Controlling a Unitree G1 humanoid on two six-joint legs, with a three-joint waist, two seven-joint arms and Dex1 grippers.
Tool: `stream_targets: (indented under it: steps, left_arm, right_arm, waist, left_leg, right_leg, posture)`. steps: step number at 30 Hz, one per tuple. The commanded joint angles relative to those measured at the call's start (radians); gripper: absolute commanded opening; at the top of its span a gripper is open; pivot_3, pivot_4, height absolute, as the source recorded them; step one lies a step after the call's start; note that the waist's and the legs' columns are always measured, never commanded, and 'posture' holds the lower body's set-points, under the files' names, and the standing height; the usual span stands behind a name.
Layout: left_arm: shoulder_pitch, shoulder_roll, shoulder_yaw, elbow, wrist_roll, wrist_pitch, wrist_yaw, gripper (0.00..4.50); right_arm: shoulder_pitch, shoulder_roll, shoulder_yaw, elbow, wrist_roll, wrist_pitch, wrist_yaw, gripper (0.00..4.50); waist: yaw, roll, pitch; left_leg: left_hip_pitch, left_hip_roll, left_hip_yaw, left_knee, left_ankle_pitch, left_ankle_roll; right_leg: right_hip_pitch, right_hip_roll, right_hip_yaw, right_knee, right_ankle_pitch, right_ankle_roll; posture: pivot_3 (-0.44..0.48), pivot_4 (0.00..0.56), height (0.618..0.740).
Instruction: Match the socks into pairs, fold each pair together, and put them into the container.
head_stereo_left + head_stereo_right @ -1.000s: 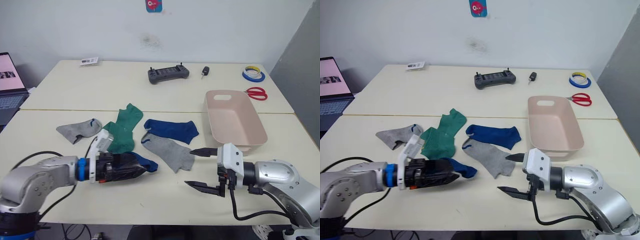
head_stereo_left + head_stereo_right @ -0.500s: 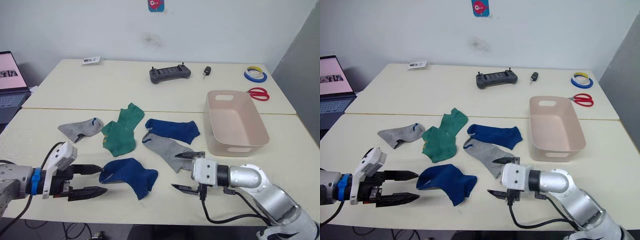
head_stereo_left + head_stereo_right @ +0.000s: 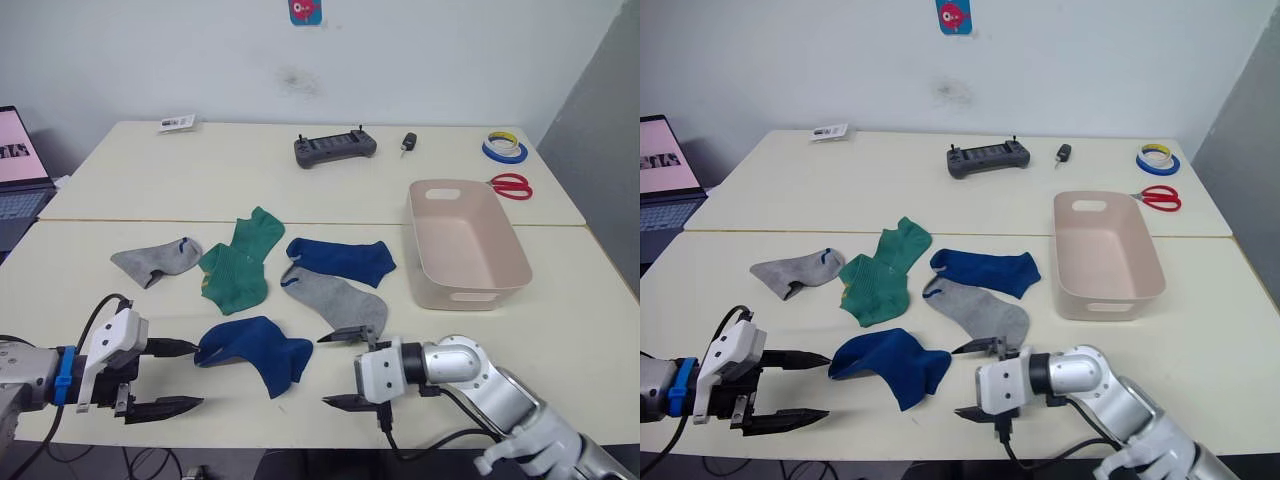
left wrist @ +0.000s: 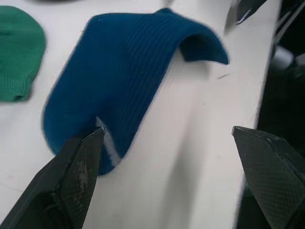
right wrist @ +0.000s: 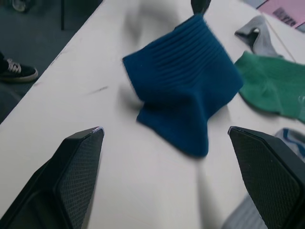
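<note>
A dark blue sock point(image 3: 255, 350) lies rumpled near the table's front edge, between my two grippers. My left gripper point(image 3: 192, 375) is open to its left, with one fingertip point(image 4: 93, 143) at the sock's edge. On the sock's right my right gripper point(image 3: 325, 371) is also open, and both hold nothing. Behind lie a second dark blue sock point(image 3: 342, 260), a grey sock point(image 3: 335, 300), another grey sock point(image 3: 155, 260) and two overlapping green socks point(image 3: 238, 265). The pink-beige container point(image 3: 420, 250) stands empty at the right.
At the table's far side are a black controller point(image 3: 335, 148), a key fob point(image 3: 408, 143), tape rolls point(image 3: 505, 150), red scissors point(image 3: 512, 185) and a small card point(image 3: 178, 123). A laptop point(image 3: 20, 170) sits at the far left.
My left gripper has moved away from the front dark blue sock and drawn back to the left. The right gripper has moved left, up to that sock's right side.
</note>
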Motion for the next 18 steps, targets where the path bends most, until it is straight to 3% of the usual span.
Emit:
stream_targets:
  steps: [1, 5, 12, 15, 18]
  left_arm:
    - [-0.027, -0.007, -0.026, 0.053, 0.077, -0.07, 0.048, 4.48]
    - [-0.07, -0.046, -0.085, 0.152, 0.199, -0.362, 0.07, 4.48]
    - [-0.2, -0.106, -0.194, 0.352, 0.354, -0.684, 0.162, 4.48]
    - [-0.246, -0.117, -0.229, 0.395, 0.381, -0.741, 0.188, 3.92]
    - [-0.255, -0.097, -0.257, 0.403, 0.379, -0.768, 0.169, 2.97]
  right_arm:
    - [-0.008, 0.014, -0.016, -0.005, 0.02, -0.009, 0.015, 4.5]
    - [0.0, 0.008, -0.046, -0.027, 0.034, 0.018, 0.013, 4.5]
    - [0.017, 0.001, -0.087, -0.075, 0.045, 0.05, 0.009, 4.5]
    - [0.032, -0.004, -0.099, -0.103, 0.051, 0.068, 0.01, 4.5]
    - [0.049, -0.014, -0.112, -0.127, 0.061, 0.083, 0.011, 4.5]
  waist:
    - [0.0, 0.0, 0.0]
    - [0.001, 0.0, 0.0]
    - [0.006, 0.001, -0.001]
    - [0.006, 0.002, -0.002]
    - [0.006, 0.003, -0.002]
  left_leg:
    - [0.0, 0.0, 0.0, 0.0, 0.0, 0.0]
    - [0.0, 0.0, 0.001, 0.0, 0.0, 0.0]
    - [0.0, -0.001, 0.001, 0.0, 0.0, 0.0]
    - [0.002, -0.001, 0.001, 0.0, 0.0, 0.0]
    - [0.003, -0.001, 0.001, 0.0, 0.0, 0.0]
  right_leg:
    - [0.0, 0.0, 0.0, 0.0, 0.0, 0.0]
    - [0.0, 0.0, 0.0, 0.0, 0.0, 0.0]
    - [0.0, -0.001, -0.001, 0.001, 0.0, 0.0]
    - [0.001, -0.001, -0.001, 0.002, 0.0, 0.0]
    - [0.001, -0.001, -0.001, 0.003, 0.0, 0.0]
  posture:
    - [0.0, 0.15, 0.74]
    - [0.0, 0.15, 0.74]
    - [0.0, 0.15, 0.74]
    - [0.0, 0.15, 0.74]
    - [0.0, 0.15, 0.74]
